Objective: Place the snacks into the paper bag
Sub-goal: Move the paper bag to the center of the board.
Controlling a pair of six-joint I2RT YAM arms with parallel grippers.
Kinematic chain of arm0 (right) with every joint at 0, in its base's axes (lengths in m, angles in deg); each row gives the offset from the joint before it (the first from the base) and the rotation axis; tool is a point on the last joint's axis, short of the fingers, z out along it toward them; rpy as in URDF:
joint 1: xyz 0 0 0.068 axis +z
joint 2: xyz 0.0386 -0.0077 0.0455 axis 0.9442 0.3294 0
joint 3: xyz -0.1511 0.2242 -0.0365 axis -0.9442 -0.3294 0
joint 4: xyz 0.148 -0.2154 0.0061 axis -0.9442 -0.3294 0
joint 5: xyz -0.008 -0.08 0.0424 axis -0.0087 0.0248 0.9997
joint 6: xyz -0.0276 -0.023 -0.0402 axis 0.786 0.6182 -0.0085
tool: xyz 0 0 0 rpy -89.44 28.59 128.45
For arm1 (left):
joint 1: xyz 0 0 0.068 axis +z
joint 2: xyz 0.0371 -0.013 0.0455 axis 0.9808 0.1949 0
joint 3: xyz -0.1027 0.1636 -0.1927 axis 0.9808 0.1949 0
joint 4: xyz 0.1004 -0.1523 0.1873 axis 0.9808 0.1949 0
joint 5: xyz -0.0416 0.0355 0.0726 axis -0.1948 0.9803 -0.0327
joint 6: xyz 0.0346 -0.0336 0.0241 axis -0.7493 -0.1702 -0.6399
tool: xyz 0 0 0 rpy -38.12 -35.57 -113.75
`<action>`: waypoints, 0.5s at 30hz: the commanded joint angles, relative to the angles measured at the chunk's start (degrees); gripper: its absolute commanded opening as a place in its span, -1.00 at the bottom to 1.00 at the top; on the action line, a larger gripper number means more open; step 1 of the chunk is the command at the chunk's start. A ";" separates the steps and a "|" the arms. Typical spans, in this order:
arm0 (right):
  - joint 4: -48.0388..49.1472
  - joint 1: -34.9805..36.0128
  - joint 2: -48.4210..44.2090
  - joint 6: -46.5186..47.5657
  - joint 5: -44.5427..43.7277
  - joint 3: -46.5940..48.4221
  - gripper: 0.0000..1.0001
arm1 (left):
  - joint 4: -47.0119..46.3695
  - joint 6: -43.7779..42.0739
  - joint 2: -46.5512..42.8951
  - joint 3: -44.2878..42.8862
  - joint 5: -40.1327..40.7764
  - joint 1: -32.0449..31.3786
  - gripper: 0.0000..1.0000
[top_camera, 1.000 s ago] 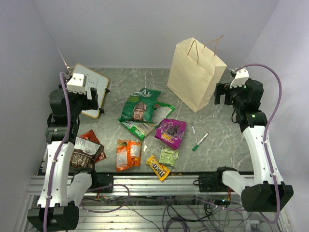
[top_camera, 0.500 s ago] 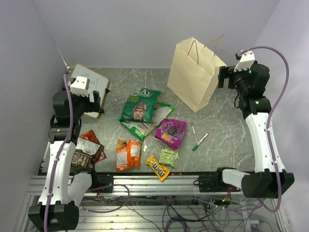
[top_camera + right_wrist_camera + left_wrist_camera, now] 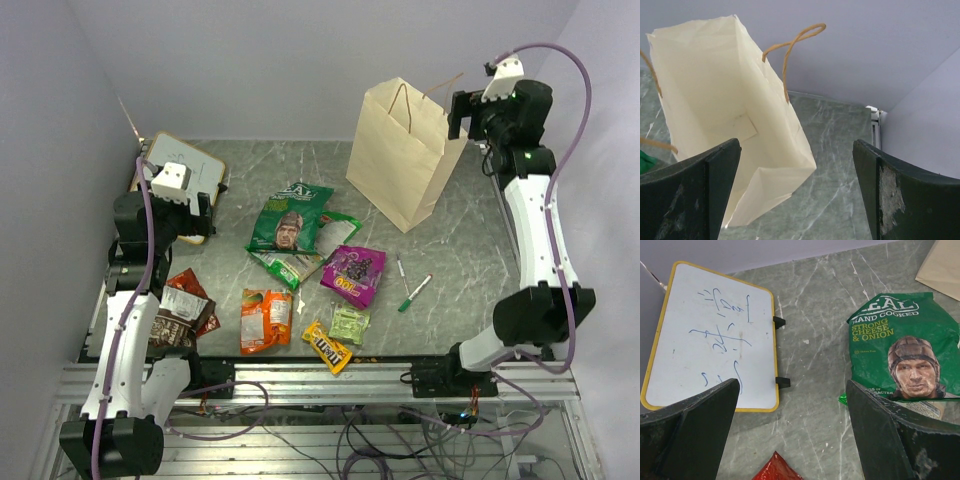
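The cream paper bag stands upright at the back right; the right wrist view looks down into its open, empty mouth. Snacks lie on the table: a large green bag, a second green bag, a purple pouch, an orange bag, yellow M&M's, a pale green packet, a red packet and a brown bag. My left gripper is open and empty above the table's left side. My right gripper is open and empty, raised beside the bag's right upper edge.
A yellow-framed whiteboard lies at the back left. Two marker pens lie right of the purple pouch. Walls close in on the left, back and right. The table's front rail carries cables.
My right arm has risen and swung back, from beside the bag's lower right to its top edge. My left gripper has dropped slightly toward the near right.
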State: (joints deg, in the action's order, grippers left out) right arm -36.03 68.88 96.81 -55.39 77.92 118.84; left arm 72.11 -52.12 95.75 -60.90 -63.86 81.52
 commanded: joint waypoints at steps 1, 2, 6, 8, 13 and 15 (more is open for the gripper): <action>-7.80 0.04 6.37 -2.01 0.69 7.82 0.88 | -2.51 -0.68 0.07 0.24 -2.13 -0.45 0.97; -8.23 0.02 7.50 -2.19 0.46 9.00 0.88 | -2.47 -0.70 0.15 0.18 -2.11 -0.40 0.97; -9.16 0.01 11.93 -1.44 0.37 13.87 0.81 | -2.31 -0.79 -0.02 0.44 -3.43 -0.24 0.97; -11.60 0.03 16.02 -0.62 0.77 18.35 0.76 | -2.45 -0.85 -0.06 0.72 -4.40 -0.21 0.97; -17.96 0.04 24.30 1.87 1.98 29.08 0.53 | -2.46 -1.29 -0.48 1.39 -5.36 0.05 0.97; -18.98 0.04 26.44 2.38 1.83 31.39 0.43 | -2.58 -1.31 -0.69 1.70 -5.52 0.18 0.97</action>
State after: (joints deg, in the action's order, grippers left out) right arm -49.85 68.88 119.98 -54.93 79.01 145.49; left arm 72.00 -52.58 95.92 -60.26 -67.01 81.55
